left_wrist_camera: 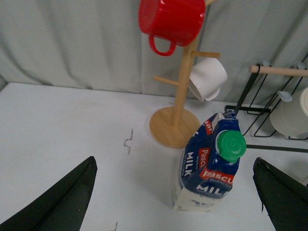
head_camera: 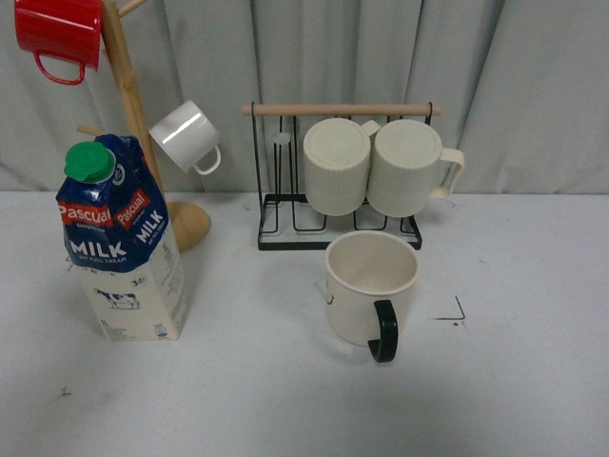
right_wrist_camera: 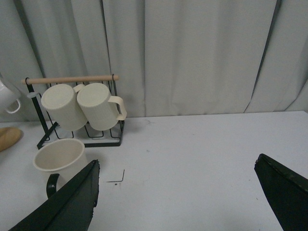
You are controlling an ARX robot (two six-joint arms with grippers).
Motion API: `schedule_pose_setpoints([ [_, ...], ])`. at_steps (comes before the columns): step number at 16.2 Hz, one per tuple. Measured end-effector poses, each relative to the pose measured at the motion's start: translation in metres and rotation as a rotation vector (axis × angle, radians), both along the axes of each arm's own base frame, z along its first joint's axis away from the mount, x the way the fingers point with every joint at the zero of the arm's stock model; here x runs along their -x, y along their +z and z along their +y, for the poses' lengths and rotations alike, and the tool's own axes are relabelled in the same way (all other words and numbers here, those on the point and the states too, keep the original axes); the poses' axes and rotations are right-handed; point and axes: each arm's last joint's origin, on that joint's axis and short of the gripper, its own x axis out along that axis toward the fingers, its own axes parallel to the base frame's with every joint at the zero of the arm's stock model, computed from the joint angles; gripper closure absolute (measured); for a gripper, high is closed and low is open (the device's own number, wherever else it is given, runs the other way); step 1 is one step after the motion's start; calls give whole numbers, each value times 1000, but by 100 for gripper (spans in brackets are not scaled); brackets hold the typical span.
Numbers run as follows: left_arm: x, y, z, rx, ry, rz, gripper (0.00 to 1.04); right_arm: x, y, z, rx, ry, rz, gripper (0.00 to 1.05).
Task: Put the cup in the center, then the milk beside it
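Note:
The cup [head_camera: 371, 286], a wide cream mug, stands upright on the table with its black handle [head_camera: 383, 331] turned toward me. It is just left of a small black corner mark [head_camera: 455, 312] of the center [head_camera: 266, 367]. The milk [head_camera: 122, 243], a blue and cream carton with a green cap, stands upright at the left. Neither arm shows in the front view. My left gripper [left_wrist_camera: 174, 161] is open above the milk [left_wrist_camera: 211, 173], its fingers wide on either side and apart from it. My right gripper [right_wrist_camera: 177, 161] is open over bare table, with the cup [right_wrist_camera: 60, 156] beyond its one finger.
A wooden mug tree [head_camera: 128, 105] behind the milk carries a red mug [head_camera: 59, 33] and a small white mug [head_camera: 186, 136]. A black wire rack [head_camera: 338, 224] behind the cup holds two ribbed cream mugs [head_camera: 335, 164]. A grey curtain closes off the back.

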Motion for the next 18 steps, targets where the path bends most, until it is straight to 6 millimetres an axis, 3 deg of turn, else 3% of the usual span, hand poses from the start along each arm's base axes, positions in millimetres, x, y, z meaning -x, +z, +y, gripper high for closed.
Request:
schedule_pose_setpoints([
  [4, -43, -9, -14, -6, -60, 12, 7, 0, 0, 0, 0, 0, 0, 6],
  [7, -63, -38, -25, -25, -95, 88, 7, 0, 0, 0, 0, 0, 0, 6],
  [13, -68, -55, -27, 30, -200, 139, 7, 0, 0, 0, 0, 0, 0, 6],
  [18, -77, -75, -28, 4, -188, 206, 7, 0, 0, 0, 0, 0, 0, 6],
])
